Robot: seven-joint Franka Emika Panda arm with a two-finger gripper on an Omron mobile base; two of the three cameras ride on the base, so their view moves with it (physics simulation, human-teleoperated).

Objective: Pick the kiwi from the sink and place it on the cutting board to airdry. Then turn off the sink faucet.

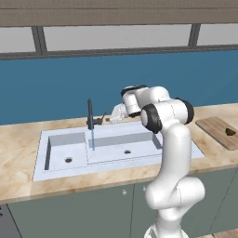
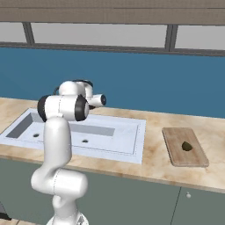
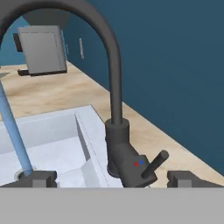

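1. Left base view. The white double-basin sink point(image 1: 122, 153) was set into the marbled beige countertop point(image 1: 18, 153) below a blue wall point(image 1: 56, 88). The dark sink faucet point(image 1: 90, 115) stood upright at the sink's back rim, above the divider between the two basins, and a thin blue stream of water point(image 1: 93, 138) fell from its spout into the wider basin. The gripper point(image 1: 109, 116) was held low at the back rim, just beside the faucet base. The wooden cutting board point(image 1: 217, 131) lay at the right end of the countertop, with the kiwi point(image 1: 230, 131) resting on it near its right edge.

2. Right base view. The arm point(image 2: 59, 132) stood in front of the sink point(image 2: 110, 132). The cutting board point(image 2: 183, 146) lay on the countertop point(image 2: 154, 162) to the right of the sink, apart from its rim. The kiwi point(image 2: 186, 146) sat on the board, right of its middle.

3. Hand view. The faucet point(image 3: 117, 127) rose close ahead, its slim side lever point(image 3: 155, 163) angled up toward the wall side. The gripper point(image 3: 111, 178) was spread wide and held nothing; its fingertips point(image 3: 43, 178) stood on either side of the faucet base and lever. The stream of water point(image 3: 15, 135) ran into the basin point(image 3: 52, 148) near a drain hole. A grey boxy appliance point(image 3: 41, 49) stood at the far end of the countertop point(image 3: 52, 94).
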